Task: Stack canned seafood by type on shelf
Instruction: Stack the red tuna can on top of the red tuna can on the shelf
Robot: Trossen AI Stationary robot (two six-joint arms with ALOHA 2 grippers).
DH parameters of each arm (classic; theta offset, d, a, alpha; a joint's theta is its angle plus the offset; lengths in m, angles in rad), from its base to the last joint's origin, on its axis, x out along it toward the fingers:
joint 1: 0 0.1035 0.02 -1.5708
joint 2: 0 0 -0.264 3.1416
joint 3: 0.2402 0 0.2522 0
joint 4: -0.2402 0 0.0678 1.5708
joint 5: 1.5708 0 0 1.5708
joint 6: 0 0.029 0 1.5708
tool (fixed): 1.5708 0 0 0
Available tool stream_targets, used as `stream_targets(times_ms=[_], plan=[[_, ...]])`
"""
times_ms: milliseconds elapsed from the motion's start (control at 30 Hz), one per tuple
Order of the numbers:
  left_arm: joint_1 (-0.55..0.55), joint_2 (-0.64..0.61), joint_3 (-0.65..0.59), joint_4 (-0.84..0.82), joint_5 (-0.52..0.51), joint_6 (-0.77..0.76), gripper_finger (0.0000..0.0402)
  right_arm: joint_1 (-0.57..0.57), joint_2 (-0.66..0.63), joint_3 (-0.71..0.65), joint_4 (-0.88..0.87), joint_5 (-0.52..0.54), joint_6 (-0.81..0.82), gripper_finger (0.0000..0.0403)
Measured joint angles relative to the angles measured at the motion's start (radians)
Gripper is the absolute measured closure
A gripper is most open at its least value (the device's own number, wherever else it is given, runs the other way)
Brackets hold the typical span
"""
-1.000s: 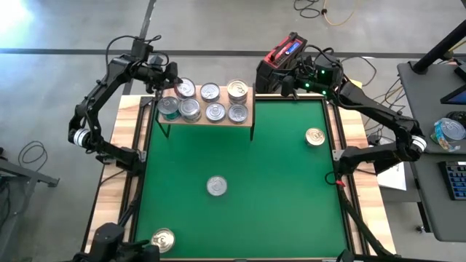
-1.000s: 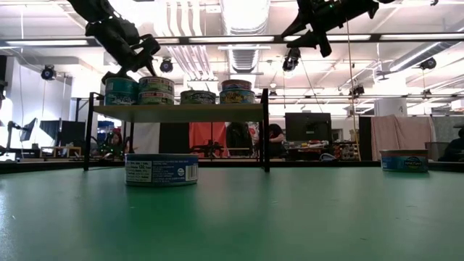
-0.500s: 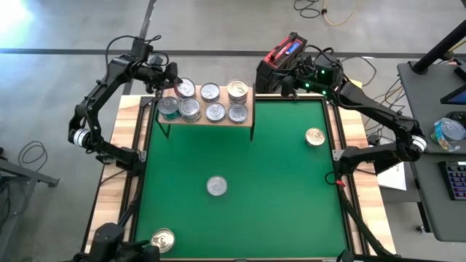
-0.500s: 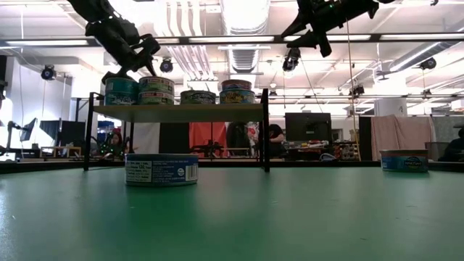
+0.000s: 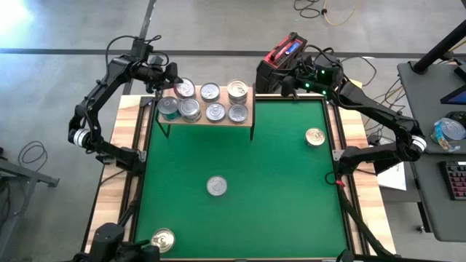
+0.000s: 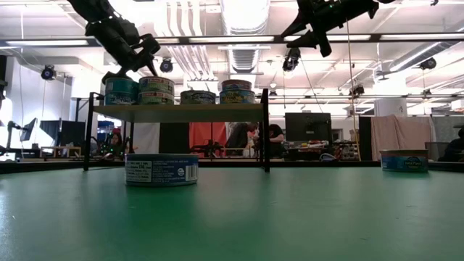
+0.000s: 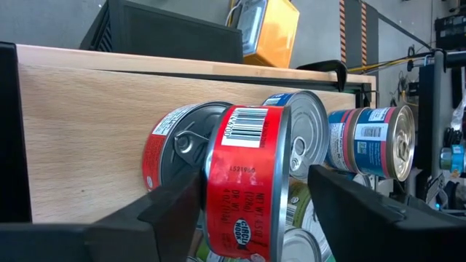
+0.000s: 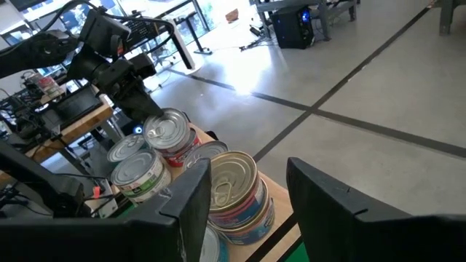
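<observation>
The shelf (image 5: 249, 102) stands at the green mat's far left and carries several tins (image 5: 215, 111). At its far left corner, a red-sided tin (image 7: 244, 182) with a barcode rests against a second red tin (image 7: 178, 142) whose pull-tab lid shows. My left gripper (image 5: 169, 78) is open, with one finger on each side of the barcode tin. My right gripper (image 5: 286, 84) hangs open in the air beyond the shelf's far right corner, holding nothing. A gold-topped tin stack (image 8: 233, 185) shows past its fingers. My left gripper has a finger on each side of the barcode tin's red wall (image 7: 218, 204), slanting down from the far left. A clear gap shows between one finger (image 7: 342, 207) and the tin. Whether the other finger (image 7: 178, 211) touches the wall, I cannot tell.
Three tins lie loose on the mat: a silver-topped one (image 5: 216, 186) in the middle, a gold-topped one (image 5: 314, 136) at the right, and another gold-topped one (image 5: 162, 239) at the near left corner. A red and black box (image 5: 280, 62) stands beyond the far edge.
</observation>
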Motion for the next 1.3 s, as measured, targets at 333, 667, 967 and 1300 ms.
stream_targets(times_ms=[333, 667, 967, 1300], plan=[[0.000, 0.000, 0.000, 0.000, -0.011, -0.015, 0.0152, 0.000, 0.000, 0.000, 0.000, 0.000, 0.000, 0.0230], [-0.001, 0.000, 0.000, 0.000, -0.030, 0.009, 0.0151, 0.000, 0.000, 0.000, 0.000, 0.000, 0.000, 0.0229], [-0.002, -0.001, 0.000, 0.000, -0.026, 0.019, 0.0151, 0.000, 0.000, 0.000, 0.000, 0.000, 0.000, 0.0227], [-0.003, -0.001, 0.000, 0.000, -0.026, 0.026, 0.0151, 0.000, 0.000, 0.000, 0.000, 0.007, 0.000, 0.0222]])
